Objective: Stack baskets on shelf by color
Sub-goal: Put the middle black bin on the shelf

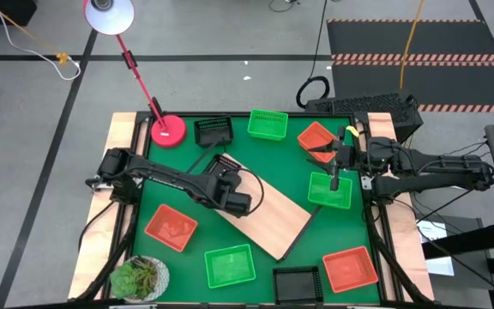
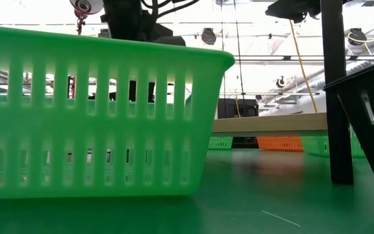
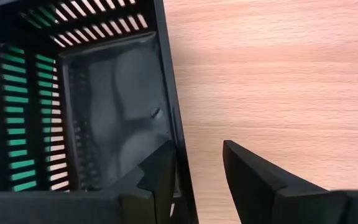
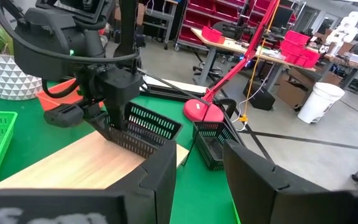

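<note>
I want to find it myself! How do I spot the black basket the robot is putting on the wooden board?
Find the long light-wood shelf lying slantwise mid-table. At its end nearest the red lamp base, the left gripper straddles one wall of a black basket. The other two black baskets sit on the green mat, not on the wood.

The shelf [image 3: 278,74] was a light wood board with a fine straight grain and a smooth matt face. The black basket [image 3: 114,99] on it was slotted moulded plastic, its floor smooth with a dull sheen. The green basket [image 2: 89,117] nearest the low camera was slightly translucent plastic with a smooth, semi-gloss finish. The table mat [image 2: 252,195] was green, smooth and faintly reflective. The left gripper's [image 3: 197,171] fingers [image 3: 253,174] were matt black plastic. The lamp base [image 1: 169,130] was glossy red.
</note>
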Controlling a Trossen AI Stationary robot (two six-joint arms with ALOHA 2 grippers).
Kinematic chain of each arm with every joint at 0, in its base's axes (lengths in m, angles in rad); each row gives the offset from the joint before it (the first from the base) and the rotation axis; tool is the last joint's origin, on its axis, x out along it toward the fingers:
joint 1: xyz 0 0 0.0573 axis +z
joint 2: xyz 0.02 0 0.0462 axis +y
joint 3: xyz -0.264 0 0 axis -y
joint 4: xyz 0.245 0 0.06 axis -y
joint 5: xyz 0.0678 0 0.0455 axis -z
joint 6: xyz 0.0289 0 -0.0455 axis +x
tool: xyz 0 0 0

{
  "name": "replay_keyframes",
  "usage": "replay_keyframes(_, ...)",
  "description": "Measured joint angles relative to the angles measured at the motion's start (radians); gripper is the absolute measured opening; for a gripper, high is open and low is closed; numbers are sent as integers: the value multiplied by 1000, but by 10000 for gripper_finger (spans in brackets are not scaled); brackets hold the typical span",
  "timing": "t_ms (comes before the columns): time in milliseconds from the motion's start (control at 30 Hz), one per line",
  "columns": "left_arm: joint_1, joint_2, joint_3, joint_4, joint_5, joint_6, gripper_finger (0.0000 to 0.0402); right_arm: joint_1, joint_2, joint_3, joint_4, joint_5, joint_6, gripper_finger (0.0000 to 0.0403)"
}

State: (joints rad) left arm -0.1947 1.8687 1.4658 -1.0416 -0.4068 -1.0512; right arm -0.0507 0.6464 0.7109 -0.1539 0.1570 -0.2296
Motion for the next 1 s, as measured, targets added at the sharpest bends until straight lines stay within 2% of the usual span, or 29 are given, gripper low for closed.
replay_keyframes(667,-4,0,0,-2,-4,72,135,0,0,0,0,-1,-2,126)
replay_keyframes(1000,-4,-1,0,-2,-12,94,68,0,0,0,0,-1,-2,126)
